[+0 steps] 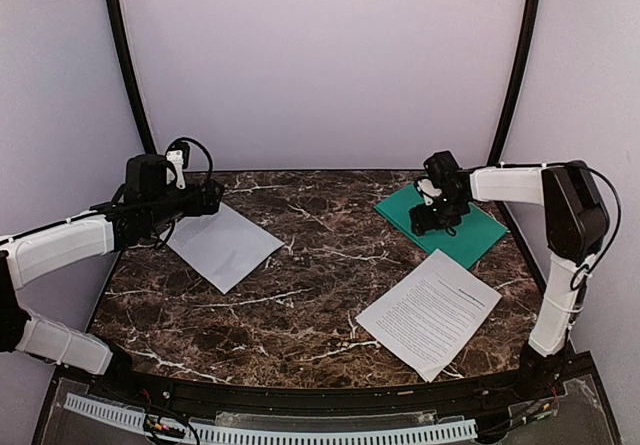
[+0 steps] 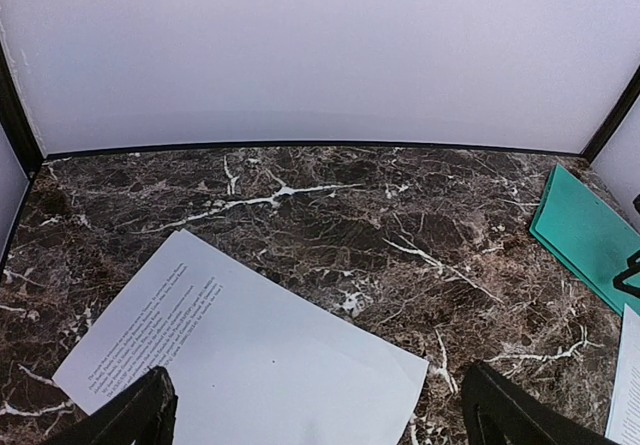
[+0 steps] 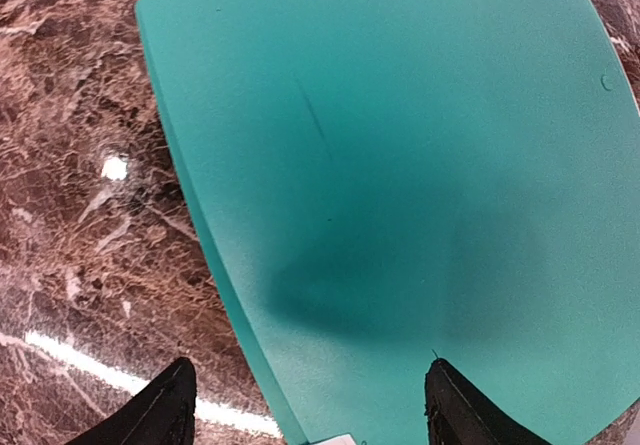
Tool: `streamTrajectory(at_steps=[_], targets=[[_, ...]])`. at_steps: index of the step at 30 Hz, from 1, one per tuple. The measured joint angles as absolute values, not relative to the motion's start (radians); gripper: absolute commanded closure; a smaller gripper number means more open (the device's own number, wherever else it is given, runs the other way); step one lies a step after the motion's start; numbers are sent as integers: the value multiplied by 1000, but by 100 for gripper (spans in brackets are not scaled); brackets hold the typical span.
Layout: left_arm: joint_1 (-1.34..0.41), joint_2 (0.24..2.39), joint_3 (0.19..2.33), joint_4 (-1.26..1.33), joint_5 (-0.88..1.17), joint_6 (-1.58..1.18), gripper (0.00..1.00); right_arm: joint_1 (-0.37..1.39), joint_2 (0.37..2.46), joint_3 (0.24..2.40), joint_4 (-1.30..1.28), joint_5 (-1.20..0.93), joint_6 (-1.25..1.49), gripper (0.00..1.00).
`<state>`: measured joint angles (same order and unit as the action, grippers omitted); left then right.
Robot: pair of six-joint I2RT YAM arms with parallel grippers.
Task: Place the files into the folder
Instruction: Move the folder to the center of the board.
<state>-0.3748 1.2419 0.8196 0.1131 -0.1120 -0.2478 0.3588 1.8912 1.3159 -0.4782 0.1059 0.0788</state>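
Dark brown marble veined in white makes up the table (image 1: 300, 295), and three flat things lie on it, all turned cornerwise to its edges. The folder (image 1: 480, 235), teal-green and closed, lies in the far right corner with its long axis running from far-left to near-right, one corner close to the right edge. There are two files. The left sheet (image 1: 225, 247) sits by the left edge, well apart from the folder, with its long axis also running far-left to near-right; the left wrist view shows small print at the left end of this sheet (image 2: 260, 350). The right sheet (image 1: 430, 312) lies print-up toward the near right corner, its far corner lying over the folder's near-side edge, its long axis running far-right to near-left. A broad band of bare marble runs between the two sheets from the far edge to the near edge. The left gripper (image 1: 207, 197) hangs over the far corner of the left sheet with its jaws spread wide and nothing between them (image 2: 320, 417). The right gripper (image 1: 437, 220) is over the folder (image 3: 400, 155), its jaws spread as well (image 3: 310, 407): one fingertip (image 3: 165, 405) shows above marble, the other above the green cover, straddling the folder's long edge; whether they touch it I cannot tell.
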Motion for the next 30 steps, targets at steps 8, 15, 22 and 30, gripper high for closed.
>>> streamTrajectory(at_steps=[8,15,22,30], targets=[[-376,1243,820,113,-95,-255,0,251,1901,1323,-482,128,94,2],[-380,1265,820,114,-81,-268,0,90,1901,1333,-482,97,110,1],[-382,1280,821,114,-64,-273,0,-44,1935,1389,-480,17,109,1],[-390,1323,850,111,-41,-275,0,-121,2053,1510,-494,-62,85,1]])
